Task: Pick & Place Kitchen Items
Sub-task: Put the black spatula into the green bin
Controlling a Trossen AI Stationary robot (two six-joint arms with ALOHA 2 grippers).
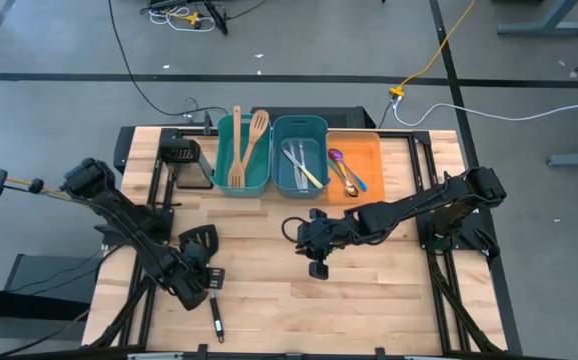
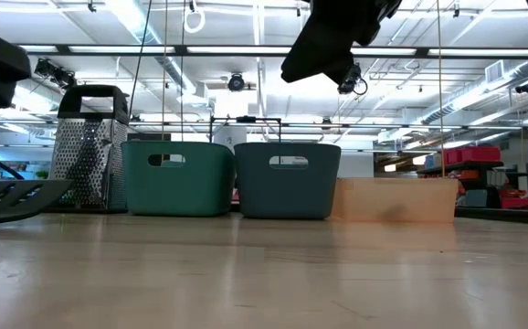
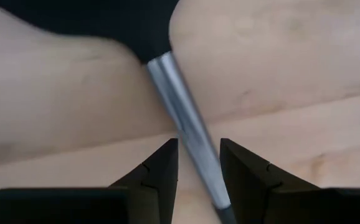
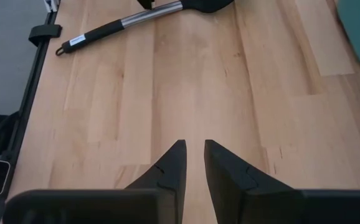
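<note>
Black turner point(image 1: 207, 262): lies on the table near the front left, its head toward the bins and its handle running to the front edge; a metal shaft point(image 3: 183, 124) joins head and handle.
Left tool point(image 3: 197, 171): low over the turner, fingers a narrow gap apart on either side of the shaft; they seem not yet pressed on it, though contact is hard to judge.
Right tool point(image 4: 192, 163): hangs above the bare middle of the table, fingers narrowly parted, holding nothing.
Wooden spatulas point(image 1: 248, 145): two, standing in the teal bin point(image 1: 221, 160).
Table knives point(image 1: 300, 163): in the darker blue bin point(image 1: 320, 150), one with a yellow handle.
Spoons point(image 1: 345, 170): in the orange bin point(image 1: 369, 158), coloured handles.
Grater point(image 2: 87, 146): upright just beside the teal bin, at the rear left.
Table point(image 1: 389, 290): light wood.
</note>
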